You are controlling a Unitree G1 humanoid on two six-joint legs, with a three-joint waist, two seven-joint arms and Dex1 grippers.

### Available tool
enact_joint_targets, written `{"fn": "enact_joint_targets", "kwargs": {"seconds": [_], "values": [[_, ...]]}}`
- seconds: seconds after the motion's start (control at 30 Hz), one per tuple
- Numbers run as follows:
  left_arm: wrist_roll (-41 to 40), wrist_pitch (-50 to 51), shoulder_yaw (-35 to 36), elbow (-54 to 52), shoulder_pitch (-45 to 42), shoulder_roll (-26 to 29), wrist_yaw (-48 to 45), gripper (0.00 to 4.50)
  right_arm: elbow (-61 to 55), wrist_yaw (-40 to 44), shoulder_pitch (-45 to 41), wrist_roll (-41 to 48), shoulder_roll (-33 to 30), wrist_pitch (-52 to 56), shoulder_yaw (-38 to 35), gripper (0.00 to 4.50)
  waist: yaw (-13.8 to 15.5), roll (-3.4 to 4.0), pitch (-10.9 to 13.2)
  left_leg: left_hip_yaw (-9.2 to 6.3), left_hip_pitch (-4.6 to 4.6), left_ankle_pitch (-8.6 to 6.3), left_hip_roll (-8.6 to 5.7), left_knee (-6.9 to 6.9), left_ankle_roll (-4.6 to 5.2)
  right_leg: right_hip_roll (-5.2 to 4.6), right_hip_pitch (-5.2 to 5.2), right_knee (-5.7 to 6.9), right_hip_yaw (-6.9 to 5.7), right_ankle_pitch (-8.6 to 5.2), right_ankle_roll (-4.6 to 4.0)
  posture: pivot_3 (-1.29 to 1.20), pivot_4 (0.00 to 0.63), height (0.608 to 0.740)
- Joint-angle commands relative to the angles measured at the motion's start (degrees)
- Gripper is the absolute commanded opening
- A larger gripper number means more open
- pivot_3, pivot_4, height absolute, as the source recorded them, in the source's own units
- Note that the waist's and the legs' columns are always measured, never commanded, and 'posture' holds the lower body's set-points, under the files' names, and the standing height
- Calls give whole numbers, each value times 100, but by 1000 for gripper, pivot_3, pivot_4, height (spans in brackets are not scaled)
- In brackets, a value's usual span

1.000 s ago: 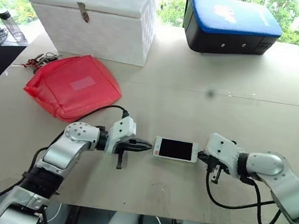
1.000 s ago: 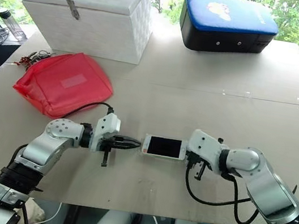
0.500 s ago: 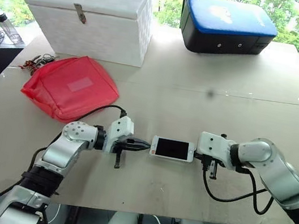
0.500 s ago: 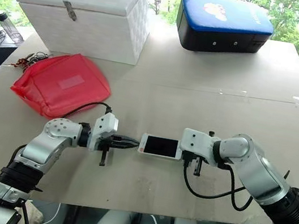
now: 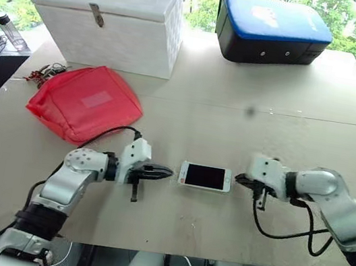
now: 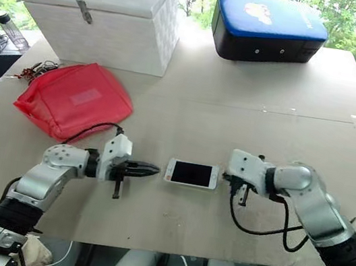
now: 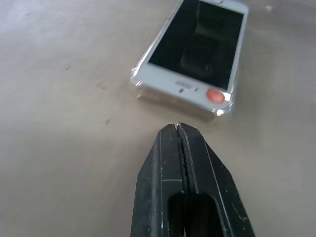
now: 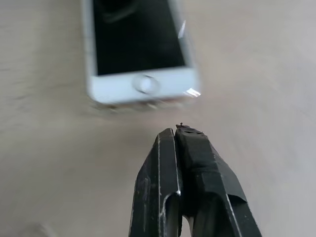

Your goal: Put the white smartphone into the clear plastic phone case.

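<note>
The white smartphone (image 5: 205, 176) lies flat, screen up, at the middle of the table. In the left wrist view the clear plastic phone case (image 7: 223, 111) shows as a transparent rim around it, so the phone sits inside the case. My left gripper (image 5: 169, 171) is shut and empty, its tip a short gap from the phone's left end. My right gripper (image 5: 239, 178) is also shut and empty, and points at the phone's right end, the one with the round home button (image 8: 146, 83), without touching it.
A red pouch (image 5: 86, 101) lies to the back left, with a white latched box (image 5: 112, 16) behind it. A blue-topped black case (image 5: 273, 31) stands at the back right. The table's front edge runs close below both arms.
Both grippers have drawn back from the phone's ends, the left one to the left and the right one to the right. The phone has stayed in place.
</note>
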Motion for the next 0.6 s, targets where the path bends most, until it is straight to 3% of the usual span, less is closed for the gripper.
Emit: {"fn": "enact_joint_targets", "kwargs": {"seconds": [0.03, 0.23, 0.6], "values": [[-407, 111, 204, -416, -68, 16, -155, 0, -368, -49, 152, 547, 2, 272, -704, 17, 6, 0, 0, 0, 0, 0, 0, 0, 0, 0, 0, 0, 0, 0, 0, 0, 150, 740], [-352, 409, -219, -447, -470, -333, -83, 0, -363, -173, -175, 750, 268, 500, -501, 17, -12, 0, 0, 3, 1, 0, 0, 1, 0, 1, 2, 1, 1, 0, 0, 0, 150, 740], [287, 76, -926, 184, -771, -555, -162, 0, 356, 9, -790, 447, 605, 538, 642, 17, -27, 0, 0, 5, 1, 0, -2, 1, 0, 2, 0, 1, 0, 0, 0, 0, 150, 740]]}}
